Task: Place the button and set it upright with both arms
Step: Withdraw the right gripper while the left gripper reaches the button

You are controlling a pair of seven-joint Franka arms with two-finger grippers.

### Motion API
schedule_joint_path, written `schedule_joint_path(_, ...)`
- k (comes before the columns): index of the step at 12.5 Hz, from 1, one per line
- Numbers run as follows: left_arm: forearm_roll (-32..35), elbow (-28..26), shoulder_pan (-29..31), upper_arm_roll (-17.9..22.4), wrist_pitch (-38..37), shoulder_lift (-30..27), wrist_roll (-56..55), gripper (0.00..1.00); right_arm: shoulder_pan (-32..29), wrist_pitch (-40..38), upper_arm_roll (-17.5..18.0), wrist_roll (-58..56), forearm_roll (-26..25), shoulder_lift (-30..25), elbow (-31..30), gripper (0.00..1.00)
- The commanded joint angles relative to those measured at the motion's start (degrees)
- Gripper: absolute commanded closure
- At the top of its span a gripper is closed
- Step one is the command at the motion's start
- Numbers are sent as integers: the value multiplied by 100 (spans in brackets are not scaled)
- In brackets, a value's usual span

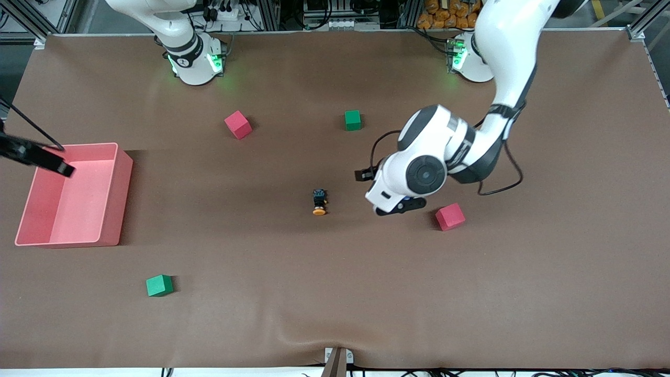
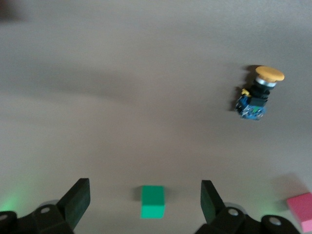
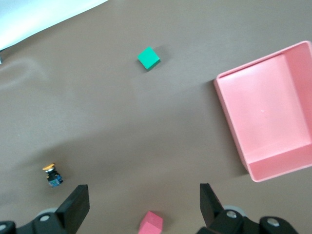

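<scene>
Button lying on its side at mid-table, both grippers empty.
The button lies with its orange cap toward the front camera, a red cube at its 3 o'clock. The left gripper hovers between them, jaws apart. The right gripper, jaws apart, hangs high near the pink bin.

no readable text, labels, brands, numbers or signs anywhere

The front view looks down from high across the counter; both wrist views look down from above, sharing the button.
</scene>
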Motion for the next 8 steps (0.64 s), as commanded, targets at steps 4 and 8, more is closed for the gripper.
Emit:
schedule_joint_path(4, -878, 607, -297, 32, 769, 1060, -111, 0, -11, 583, 128, -86, -547, -1418, -2015, 0)
schedule_joint_path(8, -1379, 965, -367, 5, 1069, 1481, 30, 0, 51, 257, 137, -103, -697, -970, -1128, 0)
